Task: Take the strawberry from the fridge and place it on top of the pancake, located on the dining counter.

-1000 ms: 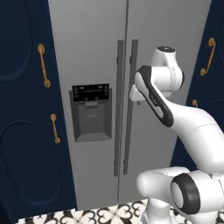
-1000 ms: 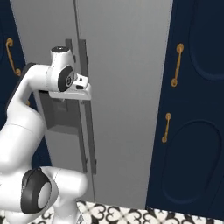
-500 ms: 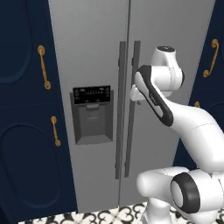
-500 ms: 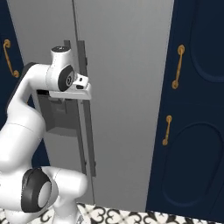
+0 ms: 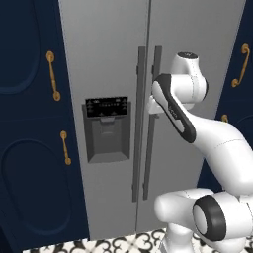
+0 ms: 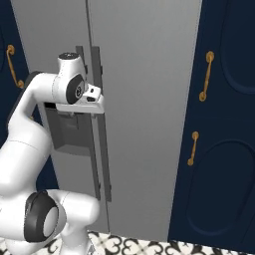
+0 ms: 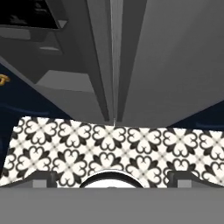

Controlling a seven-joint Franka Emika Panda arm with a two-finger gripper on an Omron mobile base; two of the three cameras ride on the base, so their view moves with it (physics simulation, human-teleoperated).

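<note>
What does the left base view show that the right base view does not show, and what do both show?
The left base view alone shows the black dispenser panel in full on the left door, and two gold handles on the navy cabinets to the fridge's left.

The right base view alone shows the navy cabinets to the fridge's right in full, with their two gold handles.

Both show the closed grey fridge, its two dark bar handles, the white arm with its open hand at the handles, and the patterned floor.
</note>
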